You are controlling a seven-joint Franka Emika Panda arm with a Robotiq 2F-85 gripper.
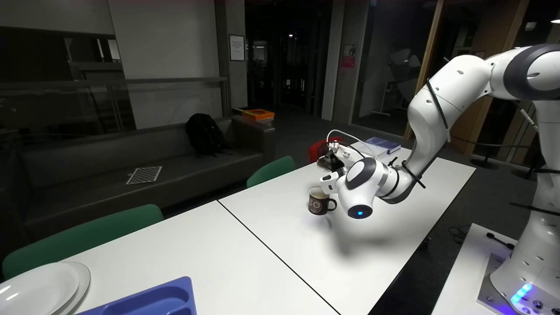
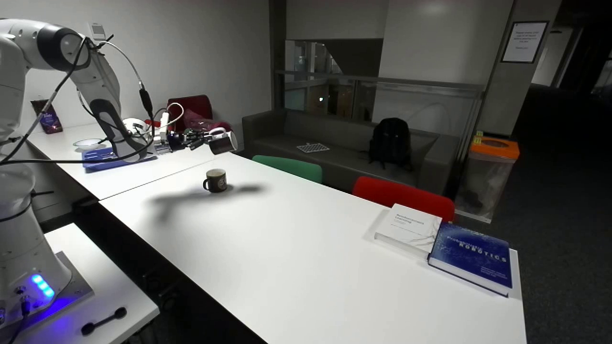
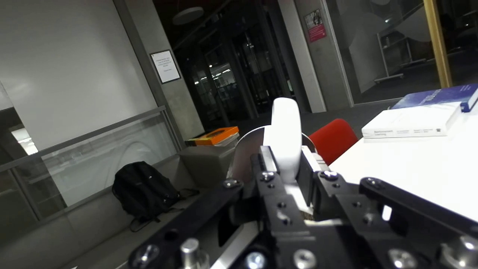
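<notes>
Wrist view: gripper (image 3: 286, 168) pinching mug handle (image 3: 285, 127), closed to its width, slimness likely helping; Reinforcement Learning book (image 3: 414, 121) lying right.

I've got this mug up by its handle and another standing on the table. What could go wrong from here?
Slip: the pincer grips the raised mug only by its handle, so it might swivel or slide free.
Bad landing: the raised mug is tipped sideways, not upright, so set down like this it could roll.
Knock: the standing mug on the table appears close below the pincer in both exterior views, so lowering might bump it.
</notes>
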